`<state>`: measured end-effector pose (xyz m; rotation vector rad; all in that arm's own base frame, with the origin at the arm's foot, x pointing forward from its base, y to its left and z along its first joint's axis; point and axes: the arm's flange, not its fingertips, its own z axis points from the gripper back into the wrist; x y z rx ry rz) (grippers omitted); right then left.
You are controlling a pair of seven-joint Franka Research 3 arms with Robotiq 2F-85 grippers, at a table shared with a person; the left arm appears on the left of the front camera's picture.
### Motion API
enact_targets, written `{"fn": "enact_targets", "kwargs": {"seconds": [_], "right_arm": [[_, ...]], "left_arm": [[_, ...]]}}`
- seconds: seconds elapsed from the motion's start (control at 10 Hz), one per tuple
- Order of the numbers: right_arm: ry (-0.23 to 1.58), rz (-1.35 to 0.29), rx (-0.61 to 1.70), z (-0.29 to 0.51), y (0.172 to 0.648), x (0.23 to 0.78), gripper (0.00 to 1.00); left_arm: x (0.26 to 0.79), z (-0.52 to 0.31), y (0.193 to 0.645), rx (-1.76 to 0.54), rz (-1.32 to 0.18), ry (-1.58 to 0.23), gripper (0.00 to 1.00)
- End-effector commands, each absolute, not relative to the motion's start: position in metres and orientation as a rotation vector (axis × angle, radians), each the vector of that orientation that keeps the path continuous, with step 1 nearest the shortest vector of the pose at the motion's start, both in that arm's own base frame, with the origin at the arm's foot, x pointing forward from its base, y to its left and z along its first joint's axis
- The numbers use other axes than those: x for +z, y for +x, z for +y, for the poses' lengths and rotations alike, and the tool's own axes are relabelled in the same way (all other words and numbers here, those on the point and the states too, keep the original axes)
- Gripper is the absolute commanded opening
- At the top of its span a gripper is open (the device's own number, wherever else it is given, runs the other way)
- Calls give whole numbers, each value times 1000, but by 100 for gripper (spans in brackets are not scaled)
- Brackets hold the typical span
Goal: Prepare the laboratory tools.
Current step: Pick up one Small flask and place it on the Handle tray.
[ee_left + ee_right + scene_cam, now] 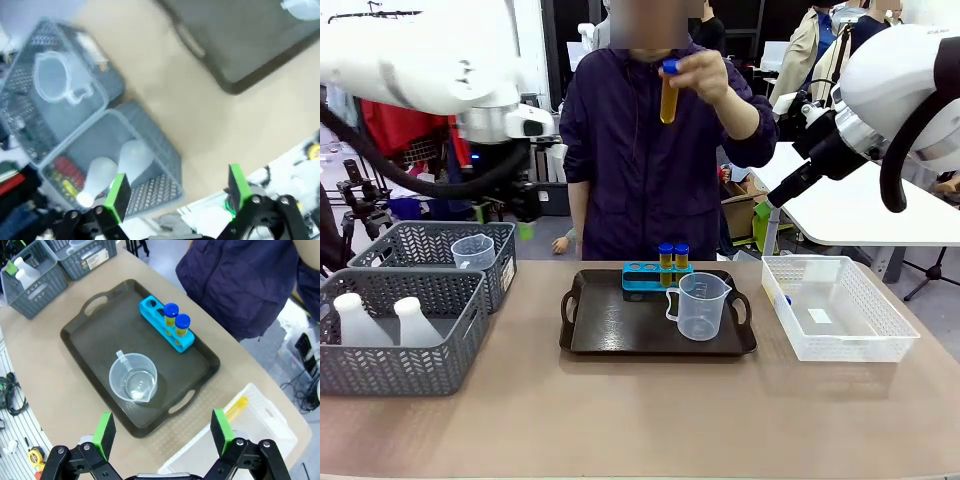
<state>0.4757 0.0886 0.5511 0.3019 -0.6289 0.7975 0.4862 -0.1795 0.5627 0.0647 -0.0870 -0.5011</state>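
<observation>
Front view: the left arm [420, 50] hangs high, left of the tray [620, 330], and the right arm [895, 85] hangs high to its right. Behind the tray a person's hand [708, 75] holds a raised tube [668, 98] at chest height. On the tray stand a rack [642, 277] with two rack tubes [673, 256] and a beaker [702, 306]. Right of the tray is a white basket [840, 330]. Left of it, grey baskets [420, 350] hold two flasks [360, 320] and a second beaker [473, 250].

Left wrist view, blurred: the left pincer [177, 192] is spread with nothing in it, above the bare table between the grey baskets and the tray [250, 45].

Right wrist view: the right pincer [162, 430] is spread and bare to the right of the tray. A loose tube [235, 407] lies in the white basket [255, 450]. A basket label [95, 255] beyond the tray is too small to read.
</observation>
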Motion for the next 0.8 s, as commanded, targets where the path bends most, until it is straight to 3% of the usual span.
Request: {"fn": "enact_targets", "kwargs": {"seconds": [0.0,0.6,0.7], "right_arm": [[310,-631,796,88,476,551,100],[310,-631,796,88,476,551,100],[310,-631,796,88,476,551,100]], "left_arm": [[550,-134,471,-411,-106,9,100],[485,16,462,-168,30,19,100],[476,31,458,-147,-24,50,100]]}}
